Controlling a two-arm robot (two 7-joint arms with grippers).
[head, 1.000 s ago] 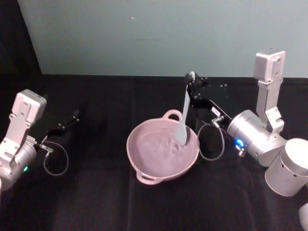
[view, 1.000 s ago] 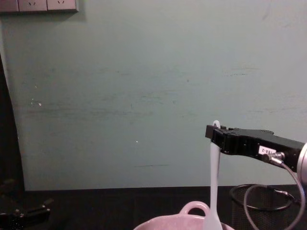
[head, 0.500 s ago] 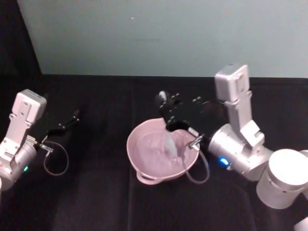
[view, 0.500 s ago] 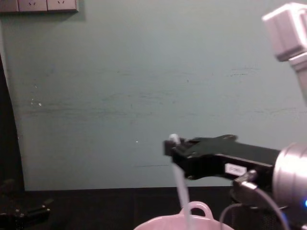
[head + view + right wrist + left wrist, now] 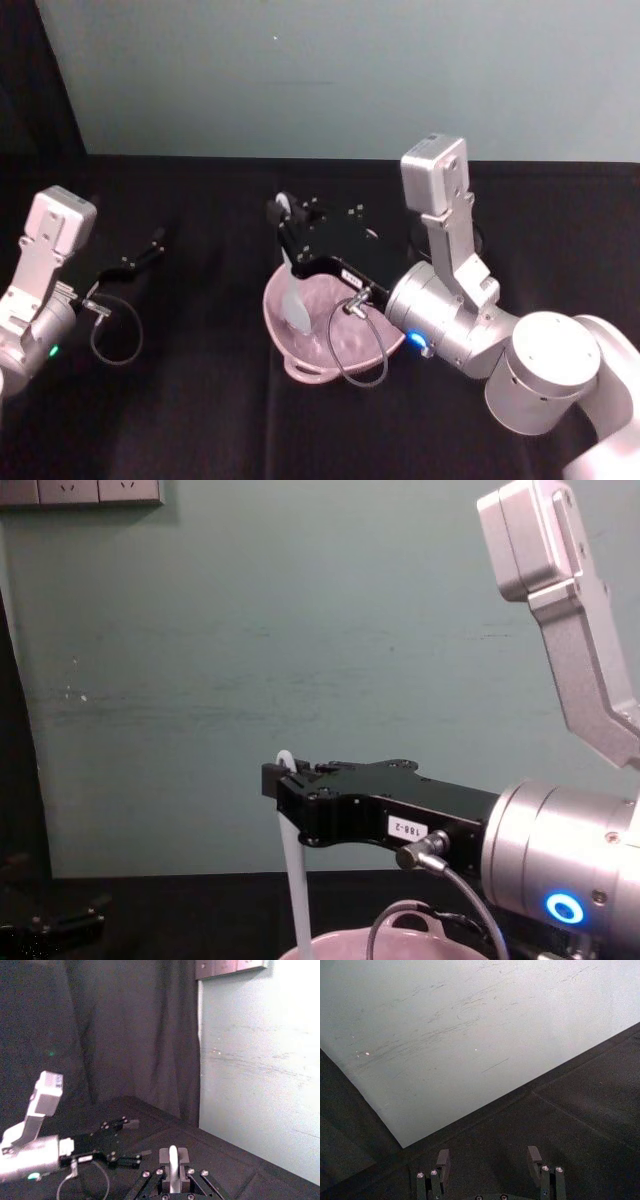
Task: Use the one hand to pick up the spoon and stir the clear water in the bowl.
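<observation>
Since a second ago the right gripper [image 5: 285, 213] has been carried leftward over the bowl [image 5: 300, 369]. Well to its left, the left gripper [image 5: 150, 246] is parked with fingers spread, empty. The spoon [image 5: 295, 303] is clamped at its handle top, its paddle hung below the right gripper inside the bowl.

My right gripper [image 5: 284, 214] reaches to mid-frame in the head view, fingers clamped. My left gripper [image 5: 150, 246] rests at left, fingers apart.

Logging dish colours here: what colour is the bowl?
Pale pink; the bowl shows best in the head view.
</observation>
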